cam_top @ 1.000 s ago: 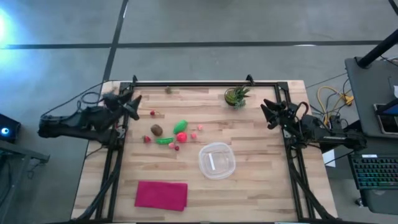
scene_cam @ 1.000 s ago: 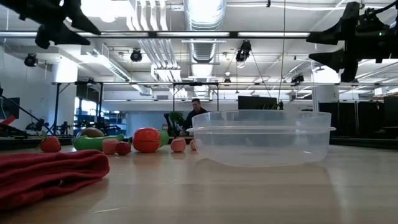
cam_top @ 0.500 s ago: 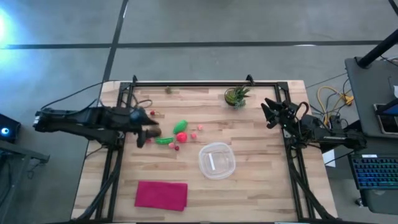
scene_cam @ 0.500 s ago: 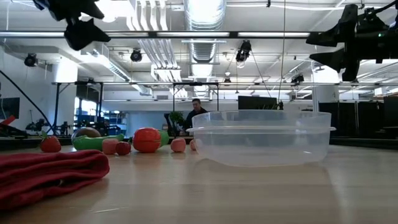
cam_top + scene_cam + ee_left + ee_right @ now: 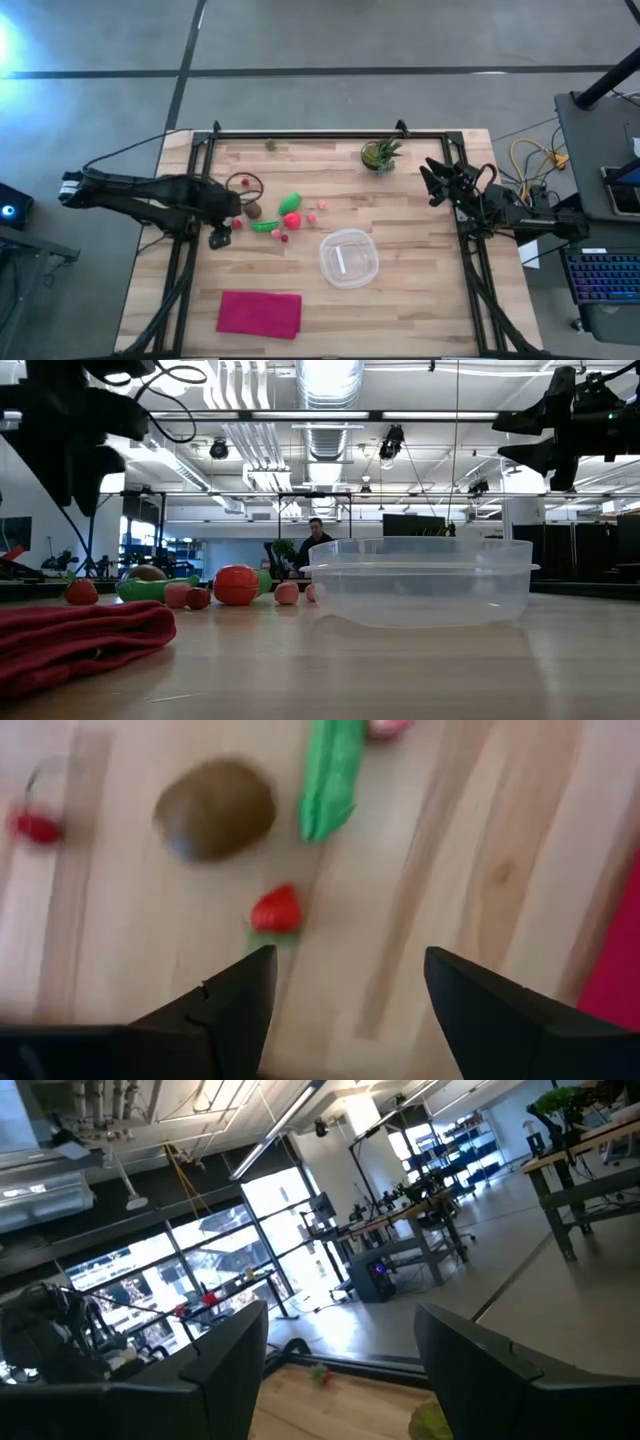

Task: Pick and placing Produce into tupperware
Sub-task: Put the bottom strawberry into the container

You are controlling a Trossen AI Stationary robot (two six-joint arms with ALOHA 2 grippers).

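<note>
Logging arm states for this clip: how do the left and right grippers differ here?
The left gripper points down over the produce, above a small strawberry; the right gripper waits by the table's right edge, raised, facing the room. Both have their fingers open and hold nothing.

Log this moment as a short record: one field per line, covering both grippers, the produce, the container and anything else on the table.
left gripper: open, above the produce cluster, a small red strawberry just ahead of its fingers
right gripper: open, raised at the table's right edge, idle
produce: brown kiwi, green pod, red tomato and small red pieces, all loose on the wood
tupperware: empty, no lid, right of the produce
magenta cloth: near front-left edge
potted plant: far edge
</note>
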